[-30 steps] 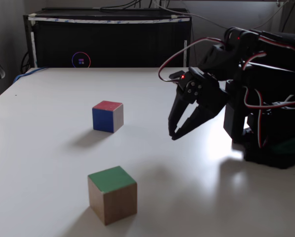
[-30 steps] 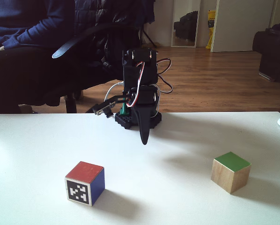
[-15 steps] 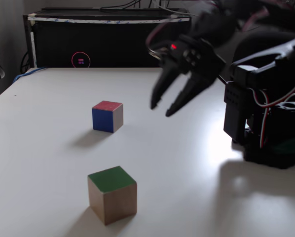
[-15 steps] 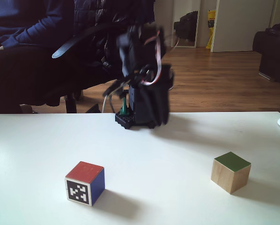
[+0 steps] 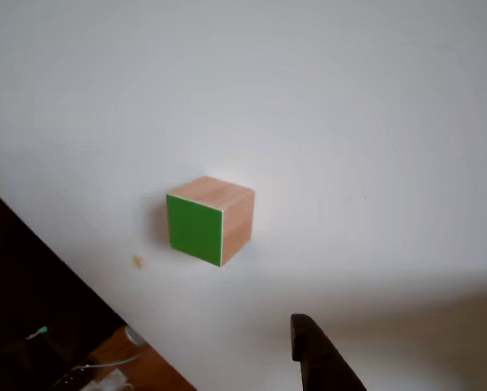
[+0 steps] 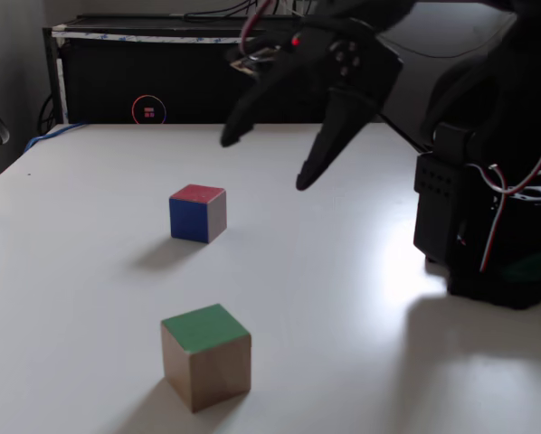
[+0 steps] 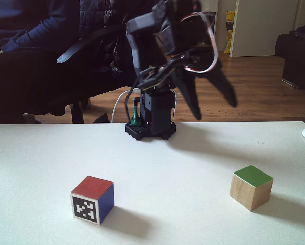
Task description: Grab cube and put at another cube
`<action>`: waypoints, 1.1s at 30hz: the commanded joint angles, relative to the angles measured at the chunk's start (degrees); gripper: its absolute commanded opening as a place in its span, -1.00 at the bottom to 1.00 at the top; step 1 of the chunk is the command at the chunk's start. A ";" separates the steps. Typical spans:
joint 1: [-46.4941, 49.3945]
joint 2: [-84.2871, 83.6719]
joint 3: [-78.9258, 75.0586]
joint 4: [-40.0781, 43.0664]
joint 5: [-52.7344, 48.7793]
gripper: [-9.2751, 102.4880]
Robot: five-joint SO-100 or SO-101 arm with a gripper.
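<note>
The white desk [image 6: 90, 271] carries both blocks, well apart. Above it the gripper [image 6: 263, 161] hangs raised with its fingers [image 7: 194, 107] spread wide, holding nothing. This looks like the approach step: next it must descend over the cube [image 6: 206, 356], green face up, untouched near the desk edge, then carry it to another cube [image 6: 198, 213].

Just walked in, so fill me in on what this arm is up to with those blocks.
A small black robot arm is reaching out over a white table with its claw wide open and raised in the air, holding nothing. The green-topped wooden cube sits untouched near the table's front edge in a fixed view, and the cube with a red top and a black-and-white marker stands apart from it. Neither cube has been grabbed yet. A person in dark clothes sits behind the table.
</note>
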 commanded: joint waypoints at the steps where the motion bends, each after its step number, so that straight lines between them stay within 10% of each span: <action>1: -1.23 -7.56 -10.02 2.64 2.02 0.05; 33: -8.35 -52.56 -36.56 6.77 13.27 0.11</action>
